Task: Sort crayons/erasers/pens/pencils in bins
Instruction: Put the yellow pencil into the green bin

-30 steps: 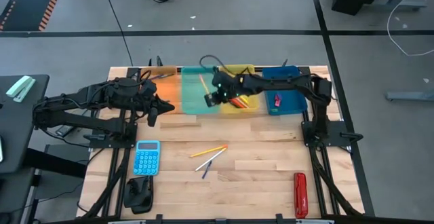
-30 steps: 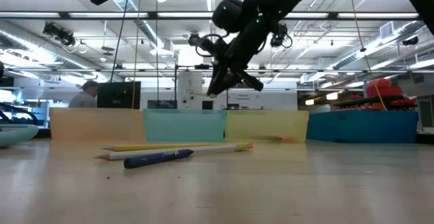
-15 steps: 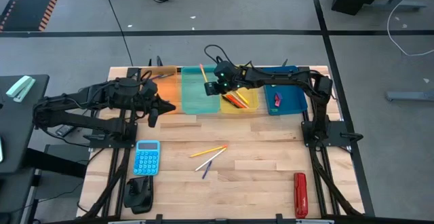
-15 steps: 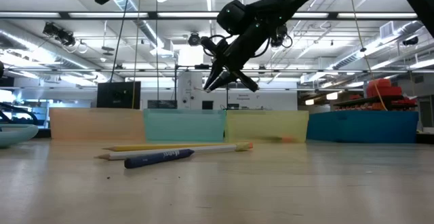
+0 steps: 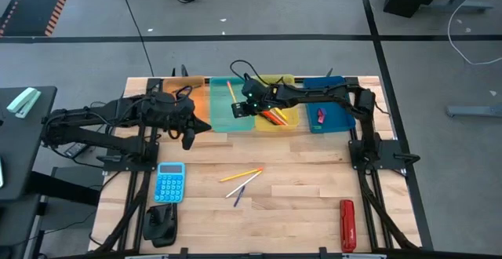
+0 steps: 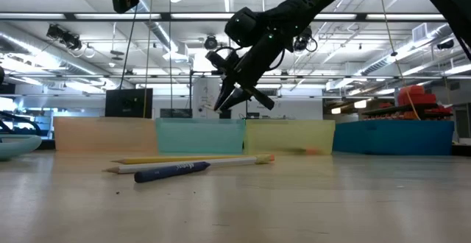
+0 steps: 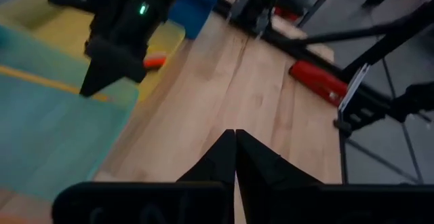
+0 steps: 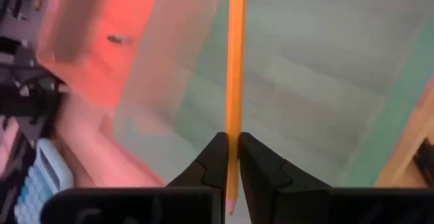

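Right gripper point(image 8: 229, 161) hung over teal bin point(image 5: 223, 118), jaws pinching an orange pencil point(image 8: 234, 68) at its lower part; shaft pointed out over the teal floor. Carried left since 1 s ago: already over teal bin then, still over it now; in low view gripper point(image 6: 224, 99) well above the bin rims, so pencil not yet dropped. Judged: delivery step near its end, release outstanding.

Left gripper point(image 7: 234, 157) pressed together, holding nothing; shifted right since 1 s ago, now at near edge of orange bin point(image 5: 196, 102), beside teal. Judged: crowding the drop zone somewhat; possible clash if both arms close in.

Still on table, near centre: 2 pencils point(image 5: 240, 175) and a blue-barrelled pen point(image 6: 173, 171), well apart from all bins. Yellow bin held red-orange crayons point(image 5: 272, 117); blue bin point(image 5: 337, 118) a pink eraser point(image 5: 320, 118). Calculator point(image 5: 169, 182) and red tool point(image 5: 347, 224) untouched at near side. Judged: sorting partly done, 3 loose items left.
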